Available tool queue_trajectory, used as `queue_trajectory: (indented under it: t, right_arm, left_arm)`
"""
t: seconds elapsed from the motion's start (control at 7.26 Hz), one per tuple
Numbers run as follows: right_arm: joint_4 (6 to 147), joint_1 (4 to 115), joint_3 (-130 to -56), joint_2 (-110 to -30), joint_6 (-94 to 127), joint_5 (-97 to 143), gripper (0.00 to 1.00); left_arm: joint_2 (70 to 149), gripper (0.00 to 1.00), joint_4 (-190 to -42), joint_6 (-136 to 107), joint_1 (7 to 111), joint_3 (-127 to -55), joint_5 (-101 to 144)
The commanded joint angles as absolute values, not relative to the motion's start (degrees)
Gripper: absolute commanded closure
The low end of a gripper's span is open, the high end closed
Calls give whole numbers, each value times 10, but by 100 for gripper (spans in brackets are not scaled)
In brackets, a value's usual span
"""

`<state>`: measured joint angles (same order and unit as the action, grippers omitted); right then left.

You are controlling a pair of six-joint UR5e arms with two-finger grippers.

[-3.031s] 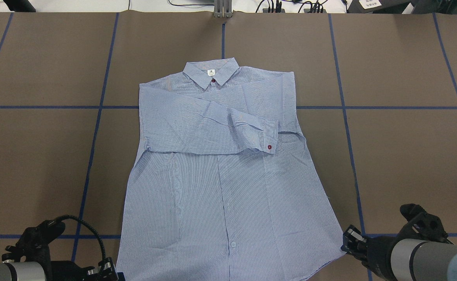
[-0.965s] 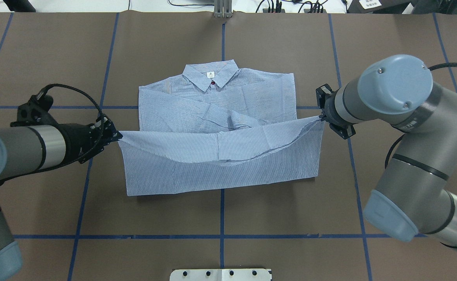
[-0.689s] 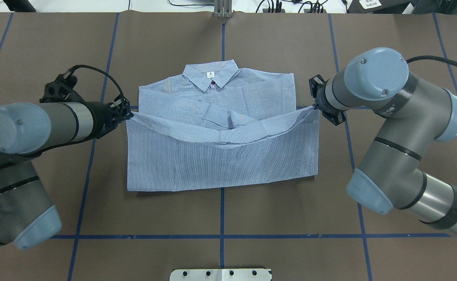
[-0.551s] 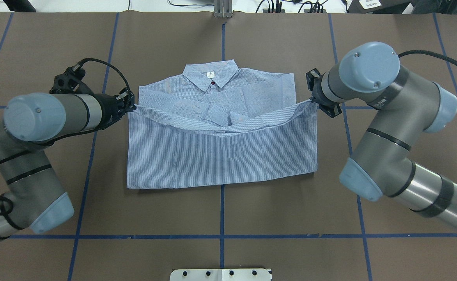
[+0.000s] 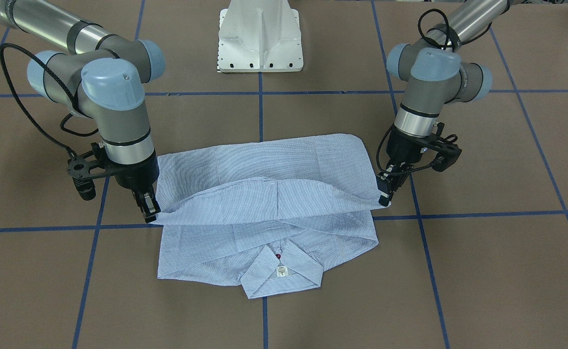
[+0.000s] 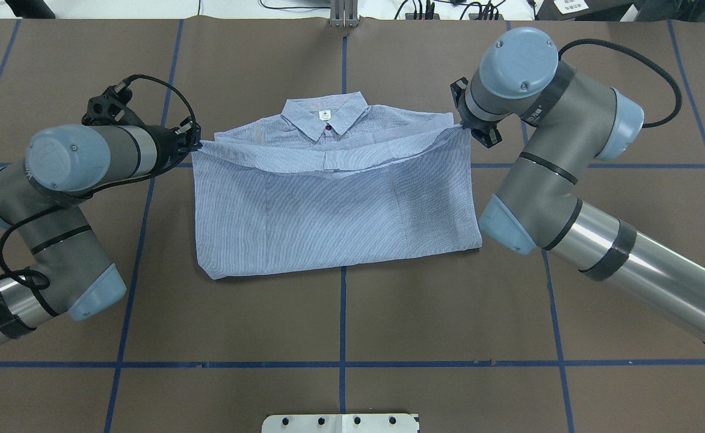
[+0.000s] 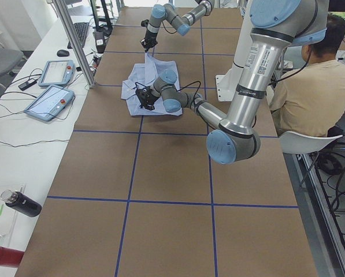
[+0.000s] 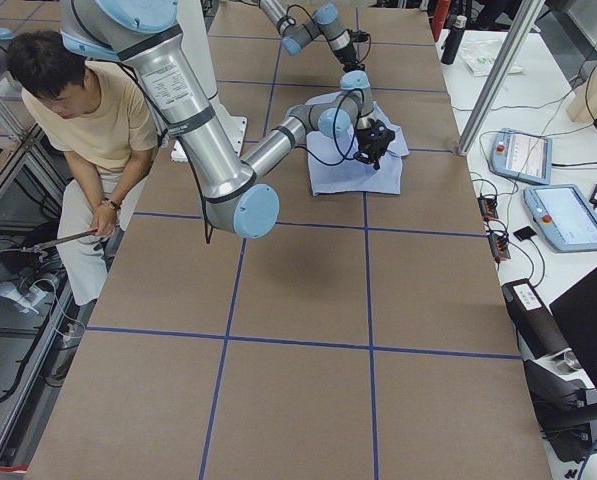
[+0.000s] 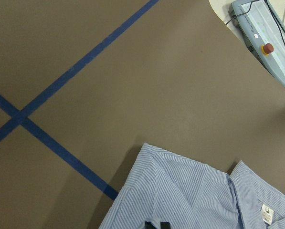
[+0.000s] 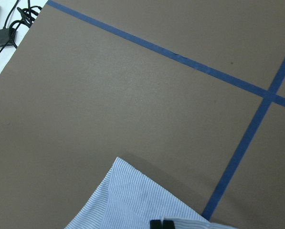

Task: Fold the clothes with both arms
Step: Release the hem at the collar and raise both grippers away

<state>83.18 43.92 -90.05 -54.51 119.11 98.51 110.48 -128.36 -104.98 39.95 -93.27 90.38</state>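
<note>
The left gripper (image 6: 195,143) and right gripper (image 6: 462,124) each clenched a hem corner of the shirt (image 6: 334,210), folded at mid-table, hem edge seemingly raised near the collar (image 6: 326,112); brown table (image 6: 599,90) stretched beyond.

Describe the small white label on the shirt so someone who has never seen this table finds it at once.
On the brown table crossed by blue tape lies a light blue pinstriped shirt. At its edge farthest from the white pedestal base is the collar, and the label sits inside it, beside a dark red button. It is the only white patch on the cloth.
</note>
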Motion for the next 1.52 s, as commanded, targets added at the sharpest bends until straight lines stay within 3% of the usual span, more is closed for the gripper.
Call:
queue_trajectory:
  t: [0.0,0.28,0.41,0.69,0.96,1.1,1.38]
  right_arm:
    - [769,442,-822,-526,1189,985,100]
    - [762,446,-784,-505,1185,985,100]
    - [742,450,-748,-490,1172,985,100]
    - [720,454,-730,-489,1168,985,100]
    - [720,454,-729,-483,1167,985,50]
    - [720,465,-729,-476,1169,986,46]
    - [721,478,-736,-456,1177,1013,42]
  left_arm:
    - [1123,100,-1302,-1047,403,-898,903]
    - [1144,100,-1330,-1047,411,-848,901]
    - [1155,78,-1365,-1047,413,-806,887]
    - [1175,66,-1369,-1047,412,-780,886]
    - [1175,48,-1369,-1046,414,-777,885]
    - [1175,40,-1371,-1047,424,-777,887]
    - [1178,39,-1372,-1010,452,-785,892]
